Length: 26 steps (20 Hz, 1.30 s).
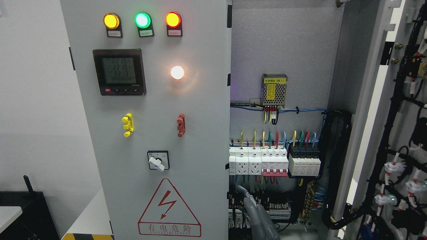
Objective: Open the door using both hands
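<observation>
Electrical cabinet, head view. Left door (150,133) is sitting closed, filling the left-centre of the frame. Right door (397,126) is standing swung wide open at the far right, its inner face showing black cable looms and white connectors.

Left door panel: amber lamp (111,21), green lamp (142,20) and red lamp (173,19) are glowing in a row at the top. Digital meter (119,72) is showing readings below them; a white lamp (177,72) is shining to its right. Yellow handle (127,124) and red handle (181,125) are sitting lower down, then a rotary switch (158,160) and a red warning triangle (169,210).

Open bay: power supply (274,89) is hanging on the back plate, breaker row (273,161) beneath it.

A grey robot hand (258,216) is reaching up at the bottom, just right of the left door's edge. It belongs to the right arm. Cannot tell its grip state.
</observation>
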Each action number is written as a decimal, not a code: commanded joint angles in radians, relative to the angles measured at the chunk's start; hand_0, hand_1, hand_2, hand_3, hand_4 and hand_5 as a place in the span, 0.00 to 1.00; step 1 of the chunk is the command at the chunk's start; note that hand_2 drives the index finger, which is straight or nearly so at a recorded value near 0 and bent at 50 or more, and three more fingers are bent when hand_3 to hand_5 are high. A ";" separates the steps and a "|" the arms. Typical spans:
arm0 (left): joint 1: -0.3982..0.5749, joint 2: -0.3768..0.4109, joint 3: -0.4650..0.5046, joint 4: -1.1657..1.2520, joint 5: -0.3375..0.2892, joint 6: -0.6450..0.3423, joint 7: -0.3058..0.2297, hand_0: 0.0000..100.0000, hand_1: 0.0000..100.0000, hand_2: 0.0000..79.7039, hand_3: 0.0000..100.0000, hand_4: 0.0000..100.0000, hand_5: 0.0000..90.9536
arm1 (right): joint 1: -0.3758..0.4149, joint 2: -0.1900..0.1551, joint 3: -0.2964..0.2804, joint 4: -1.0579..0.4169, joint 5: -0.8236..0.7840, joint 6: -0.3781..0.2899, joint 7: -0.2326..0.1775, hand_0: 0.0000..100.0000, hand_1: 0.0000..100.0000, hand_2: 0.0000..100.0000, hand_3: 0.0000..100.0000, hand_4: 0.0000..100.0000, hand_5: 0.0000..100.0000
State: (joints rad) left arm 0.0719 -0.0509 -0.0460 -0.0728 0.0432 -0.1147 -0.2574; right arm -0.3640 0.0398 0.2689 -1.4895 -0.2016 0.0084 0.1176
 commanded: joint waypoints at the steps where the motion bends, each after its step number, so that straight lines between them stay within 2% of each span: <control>1: 0.000 -0.001 0.000 0.001 0.000 0.000 0.000 0.00 0.00 0.00 0.00 0.00 0.00 | -0.012 -0.015 0.023 0.015 -0.033 -0.001 0.028 0.38 0.00 0.00 0.00 0.00 0.00; 2: 0.000 -0.001 0.000 0.001 0.000 0.000 0.000 0.00 0.00 0.00 0.00 0.00 0.00 | -0.012 -0.017 0.024 0.018 -0.033 -0.001 0.042 0.38 0.00 0.00 0.00 0.00 0.00; 26: 0.000 -0.001 0.000 0.001 0.000 0.000 0.000 0.00 0.00 0.00 0.00 0.00 0.00 | -0.087 -0.020 0.021 0.101 -0.091 0.008 0.050 0.38 0.00 0.00 0.00 0.00 0.00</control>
State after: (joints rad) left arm 0.0723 -0.0513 -0.0460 -0.0728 0.0431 -0.1148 -0.2574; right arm -0.4381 0.0037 0.2891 -1.4255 -0.2789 0.0180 0.1656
